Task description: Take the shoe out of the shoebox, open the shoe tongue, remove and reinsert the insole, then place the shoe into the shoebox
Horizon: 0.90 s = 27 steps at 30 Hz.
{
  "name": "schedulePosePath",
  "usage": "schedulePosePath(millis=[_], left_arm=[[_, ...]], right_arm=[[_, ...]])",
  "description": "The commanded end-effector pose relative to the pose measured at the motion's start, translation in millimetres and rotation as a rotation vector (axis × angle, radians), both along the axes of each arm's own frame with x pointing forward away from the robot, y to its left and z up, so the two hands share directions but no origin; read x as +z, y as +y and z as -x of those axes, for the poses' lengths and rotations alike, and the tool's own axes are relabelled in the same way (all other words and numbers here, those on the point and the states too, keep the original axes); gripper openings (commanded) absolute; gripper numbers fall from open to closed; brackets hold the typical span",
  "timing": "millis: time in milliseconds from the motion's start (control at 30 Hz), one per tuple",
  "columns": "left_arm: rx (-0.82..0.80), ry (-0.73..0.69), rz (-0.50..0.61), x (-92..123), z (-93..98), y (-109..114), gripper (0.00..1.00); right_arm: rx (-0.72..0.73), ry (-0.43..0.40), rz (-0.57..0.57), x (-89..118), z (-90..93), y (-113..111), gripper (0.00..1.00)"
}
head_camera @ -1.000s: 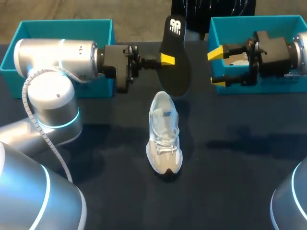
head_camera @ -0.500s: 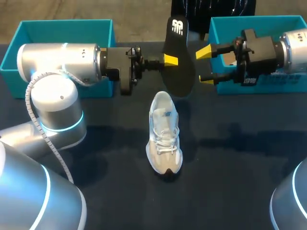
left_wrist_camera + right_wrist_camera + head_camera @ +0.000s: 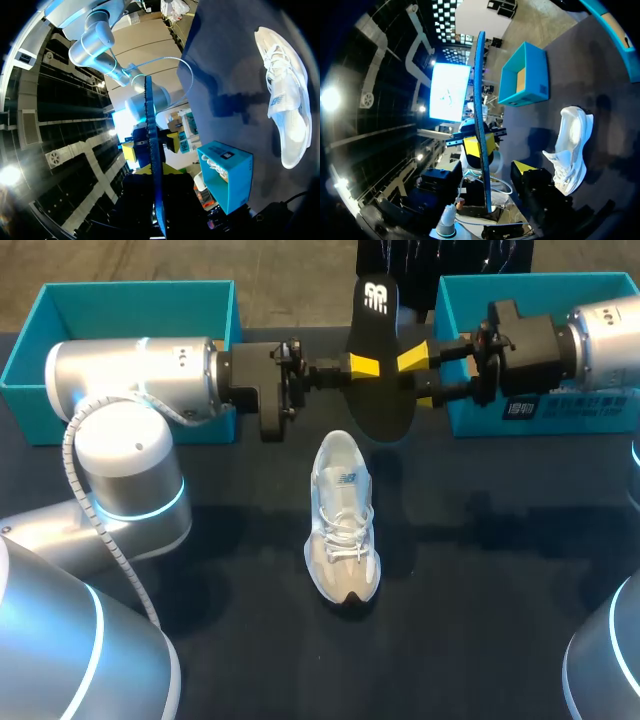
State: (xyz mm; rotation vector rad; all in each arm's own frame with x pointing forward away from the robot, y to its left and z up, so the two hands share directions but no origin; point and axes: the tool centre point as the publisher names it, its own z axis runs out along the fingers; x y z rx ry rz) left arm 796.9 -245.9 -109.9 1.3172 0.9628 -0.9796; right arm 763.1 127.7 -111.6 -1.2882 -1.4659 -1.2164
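A black insole [image 3: 378, 370] is held flat in the air above the table's far middle, with my left gripper [image 3: 358, 366] shut on its left side. My right gripper [image 3: 420, 378] has come in from the right and straddles the insole's other edge. It is open: in the right wrist view a gap shows between its yellow fingertip [image 3: 522, 167] and the insole [image 3: 481, 125]. The left wrist view shows the insole [image 3: 152, 165] edge-on with a right fingertip on each side. The white and grey shoe [image 3: 343, 530] lies on the dark table below, toe toward me.
A teal shoebox [image 3: 120, 295] stands at the back left behind my left arm, and another teal box [image 3: 540, 290] stands at the back right beside my right arm. The dark table [image 3: 480, 570] spreads around the shoe.
My right arm has moved left up to the insole, and its fingers have narrowed around the edge. My left arm has carried the insole slightly to the right.
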Motion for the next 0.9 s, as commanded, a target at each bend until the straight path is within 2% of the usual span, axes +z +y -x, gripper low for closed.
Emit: schedulePosePath(millis=[33,533,700,767,900], left_arm=[[0.008,-0.003,0.008,-1.4,0.8,-5.4,0.0],[0.026,-0.004,0.02,-0.8,-2.9,-8.2,0.0],[0.024,-0.007,0.022,-0.5,-3.3,-8.8,0.0],[0.024,-0.006,0.022,-0.8,-3.4,-9.1,0.0],[0.027,-0.005,0.021,-2.0,-3.8,-8.7,0.0]], right_arm=[[0.003,0.0,-0.006,-3.0,-2.1,4.9,0.47],[0.013,0.002,-0.025,-6.0,-2.2,10.6,0.41],[0.015,0.002,-0.028,-6.5,-2.4,11.1,0.35],[0.014,0.001,-0.029,-6.6,-2.5,11.3,0.23],[0.013,0.001,-0.03,-7.4,-2.3,11.8,0.24]])
